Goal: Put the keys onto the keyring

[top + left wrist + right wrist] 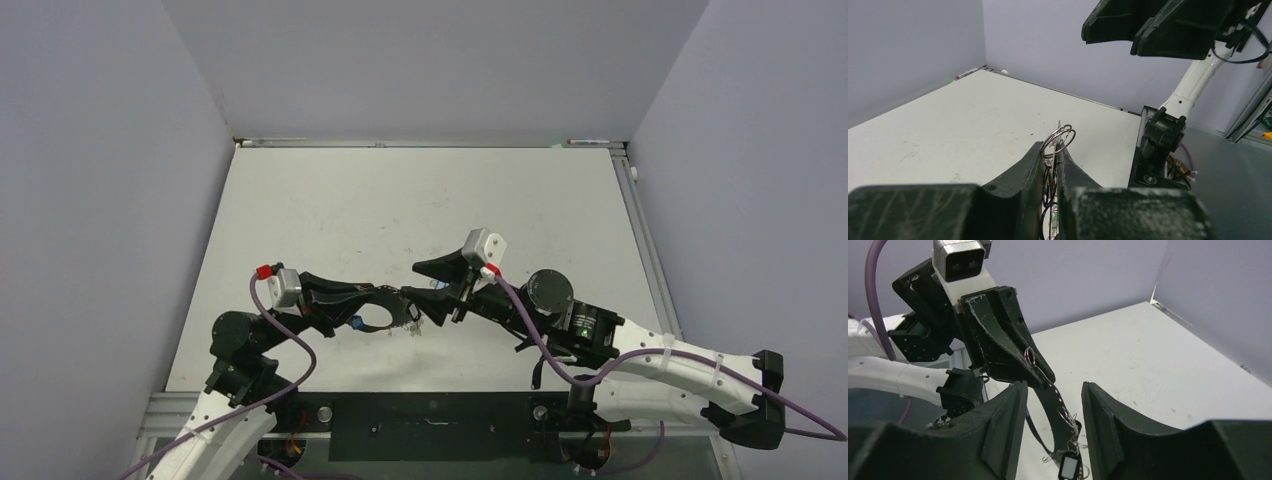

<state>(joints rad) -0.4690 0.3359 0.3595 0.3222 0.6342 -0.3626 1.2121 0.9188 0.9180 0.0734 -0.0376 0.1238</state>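
My left gripper is shut on the keyring, whose thin silvery wire loops stick out past the fingertips in the left wrist view. In the right wrist view the wire runs along the left gripper's finger. A bunch of keys hangs from it, with a black tag lowest and a bit of blue tag showing. My right gripper is open and empty. Its fingers stand either side of the left gripper's tip and the hanging bunch without touching them. Single keys are too small to tell apart.
The white table has grey walls on three sides and a metal rail along its right edge. Both arms meet well above the near middle of the table. The right gripper is close to the left gripper's tip.
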